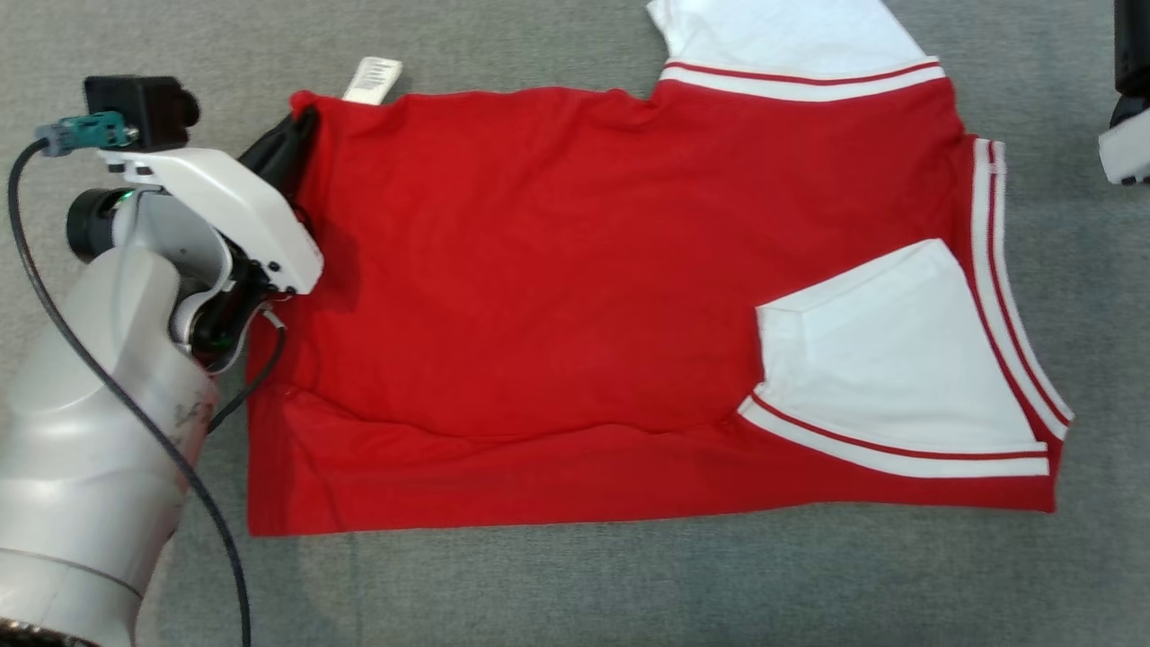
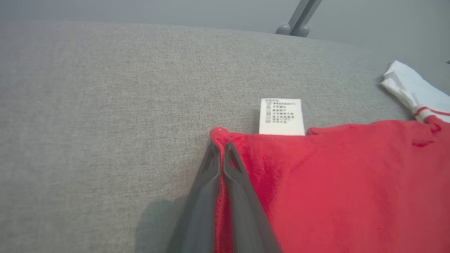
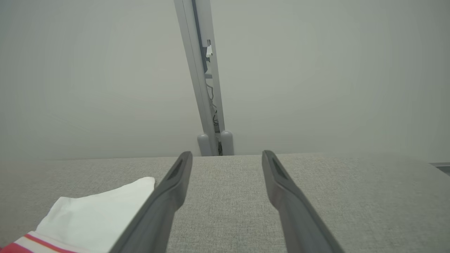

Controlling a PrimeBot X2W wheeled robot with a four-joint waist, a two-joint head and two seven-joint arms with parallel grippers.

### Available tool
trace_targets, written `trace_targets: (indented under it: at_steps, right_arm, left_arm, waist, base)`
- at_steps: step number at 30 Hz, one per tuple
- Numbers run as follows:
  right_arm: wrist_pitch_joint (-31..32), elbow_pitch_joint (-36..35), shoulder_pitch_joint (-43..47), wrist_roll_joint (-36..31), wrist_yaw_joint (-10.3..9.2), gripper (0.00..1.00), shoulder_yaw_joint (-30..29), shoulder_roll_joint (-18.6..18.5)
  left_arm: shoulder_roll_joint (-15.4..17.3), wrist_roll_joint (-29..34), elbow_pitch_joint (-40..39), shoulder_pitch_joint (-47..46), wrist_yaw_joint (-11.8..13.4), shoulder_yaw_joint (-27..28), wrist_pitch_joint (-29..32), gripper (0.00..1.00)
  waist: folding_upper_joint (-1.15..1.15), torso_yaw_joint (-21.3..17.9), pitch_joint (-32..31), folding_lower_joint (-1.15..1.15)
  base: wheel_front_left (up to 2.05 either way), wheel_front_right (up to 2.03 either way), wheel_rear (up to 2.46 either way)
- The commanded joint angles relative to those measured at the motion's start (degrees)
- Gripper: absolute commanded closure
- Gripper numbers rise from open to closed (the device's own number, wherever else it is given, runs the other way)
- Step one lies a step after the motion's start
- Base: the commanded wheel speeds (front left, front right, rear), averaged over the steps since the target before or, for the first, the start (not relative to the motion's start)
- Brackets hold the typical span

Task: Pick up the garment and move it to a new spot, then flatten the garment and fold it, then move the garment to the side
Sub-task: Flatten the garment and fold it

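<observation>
In the lower left of the head view stood the smooth, pale forearm (image 1: 81,449) of the left arm, with a thin black cable (image 1: 54,305) curving along it. From there the left gripper (image 1: 301,126) reached the upper left corner of the garment (image 1: 557,296). In the left wrist view its 2 long, tapering dark fingers (image 2: 207,196) were pressed together, and a thin fold of red cloth was pinched between them at that rounded corner.

Just right of the pinched corner, a small white rectangular care label (image 1: 371,79) with fine print lay flat on the tabletop (image 1: 575,584), a grey, coarsely woven surface. The garment, a red knit shirt, lay spread across the middle of the frame as a wide, roughly rectangular shape. A soft ridge ran along its lower part.

Further right, 1 white sleeve (image 1: 889,359) was folded inward over the red body as a blunt wedge, its cuff edged in white ribbing with a narrow red stripe. A second white sleeve (image 1: 791,36) ran out past the top edge. The same striped ribbing trimmed the right side.

At the upper right edge, part of the right gripper (image 1: 1127,135) showed, apart from the cloth. In the right wrist view its 2 fingers stood wide apart, with nothing between them, above bare tabletop. A white sleeve tip lay at lower left, and a grey metal post (image 3: 204,88) rose behind.
</observation>
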Motion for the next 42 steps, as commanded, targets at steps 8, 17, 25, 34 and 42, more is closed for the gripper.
trace_targets:
  at_steps: [8, 17, 25, 34, 42]
  right_arm:
    - [7.0, 16.5, -14.1, 4.9, 0.0, 0.0, 11.6, -2.7]
    - [9.3, 26.8, -21.3, 7.7, -0.01, 0.0, 20.3, -4.0]
    - [12.9, 31.0, -23.7, 10.7, -0.01, 1.0, 25.6, -5.0]
    - [6.3, 24.8, -25.7, 16.7, -0.01, 1.0, 30.3, -8.0]
    - [3.4, 16.9, -22.1, 22.0, -0.01, 1.0, 34.3, -12.0]
  left_arm:
    - [-6.3, -2.8, 1.5, -5.2, 0.0, -7.7, -3.6, 1.0]
    - [-8.1, -6.8, 2.5, -8.6, -0.1, -14.8, -6.7, 1.0]
    - [-7.4, -10.2, 3.1, -10.1, 0.0, -18.8, -8.7, 1.0]
    - [-3.8, -16.3, 1.9, -10.0, 0.0, -20.8, -12.3, 1.0]
    - [-0.3, -20.0, -1.7, -8.7, -0.1, -22.0, -14.4, 1.0]
  waist:
    - [0.0, 10.5, 2.1, 0.0]
    - [0.0, 13.9, 3.6, 0.0]
    - [0.0, 14.5, 3.5, 0.0]
    - [0.0, 12.8, 1.5, 0.0]
    - [0.0, 11.7, -0.2, 0.0]
  base:
    - [0.0, 0.0, 0.0]
    - [0.0, 0.0, 0.0]
    - [0.0, 0.0, 0.0]
    - [0.0, 0.0, 0.0]
    - [0.0, 0.0, 0.0]
